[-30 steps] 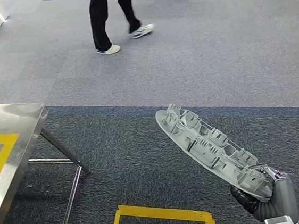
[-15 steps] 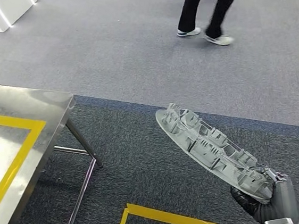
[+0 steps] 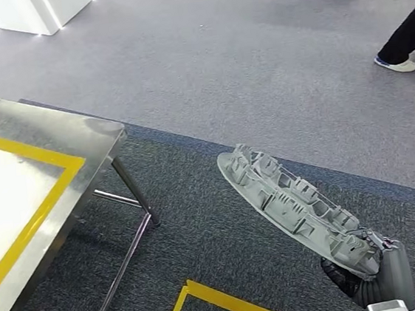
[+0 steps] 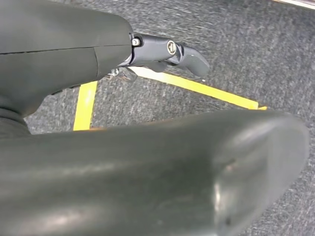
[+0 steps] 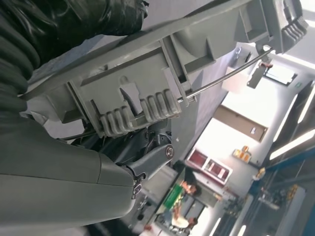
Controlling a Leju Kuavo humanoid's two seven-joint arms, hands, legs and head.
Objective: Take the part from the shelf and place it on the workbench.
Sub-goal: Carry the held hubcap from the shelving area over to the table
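Gripping the near end of the part (image 3: 295, 209) from below, the right hand (image 3: 369, 276) has its fingers closed round that end, which I judge keeps the ribbed face up and the long body free of the robot while it is carried; the left hand (image 4: 163, 51) holds nothing, its fingers spread over the floor tape (image 4: 193, 86). From the hand the part's long axis runs away and to the left, rising slightly, its far tip over the dark carpet (image 3: 202, 230) and well short of the bench (image 3: 52, 135), whose near right corner lies off to the left. Beyond, a person's leg (image 3: 406, 34) crosses the grey floor.
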